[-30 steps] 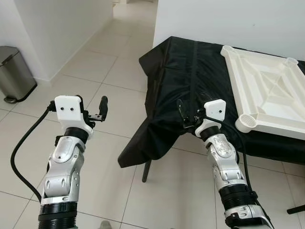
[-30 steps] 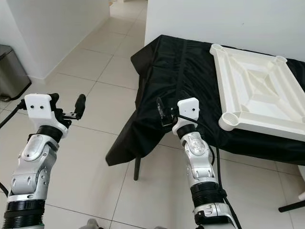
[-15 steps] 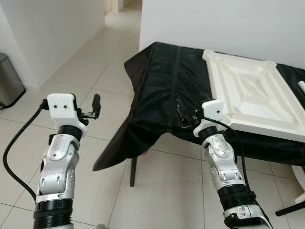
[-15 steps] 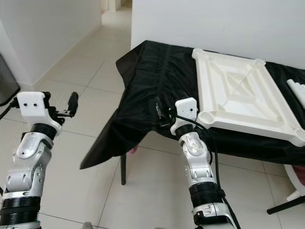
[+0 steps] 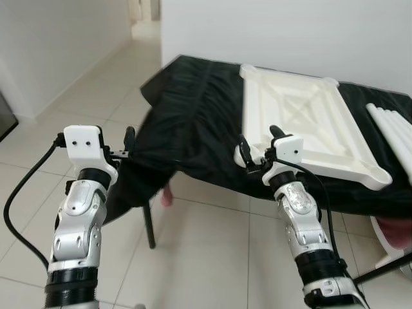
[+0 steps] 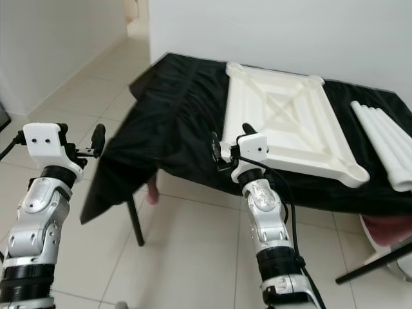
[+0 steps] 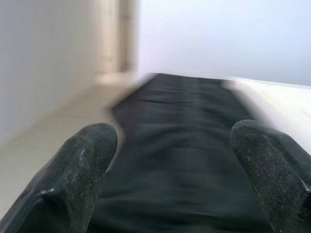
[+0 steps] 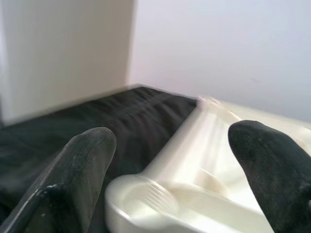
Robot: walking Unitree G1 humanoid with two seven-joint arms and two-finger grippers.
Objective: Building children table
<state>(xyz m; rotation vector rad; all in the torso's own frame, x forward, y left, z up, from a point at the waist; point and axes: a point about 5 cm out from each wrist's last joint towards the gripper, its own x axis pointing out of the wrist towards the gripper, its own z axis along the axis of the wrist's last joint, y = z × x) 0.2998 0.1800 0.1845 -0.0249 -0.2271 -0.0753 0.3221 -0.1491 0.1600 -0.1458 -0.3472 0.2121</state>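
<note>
Left eye view: a white table top (image 5: 302,122) lies upside down on a black cloth (image 5: 193,109) that covers a stand. It sits at about 2 o'clock from the middle of the picture. White table legs (image 5: 391,129) lie beside it at 3 o'clock. The right gripper (image 5: 257,145) is up at the near edge of the table top, its fingers spread apart and holding nothing. The left gripper (image 5: 128,143) is at 9 o'clock, out past the hanging cloth, over the tile floor (image 5: 199,257).

Right eye view: the same things. The corner socket (image 6: 358,172) nearest the legs is at 3 o'clock.

Left wrist view: two black fingers (image 7: 77,170) stand wide apart, empty, with the dark cloth ahead.

Right wrist view: the fingers (image 8: 80,167) are open, and a round socket of the table top (image 8: 146,199) sits between them, close by.

What could go wrong: the cloth hangs loose, so a gripper could catch it and drag the table top off. The picture is blurry too, so a grab could miss the edge.
</note>
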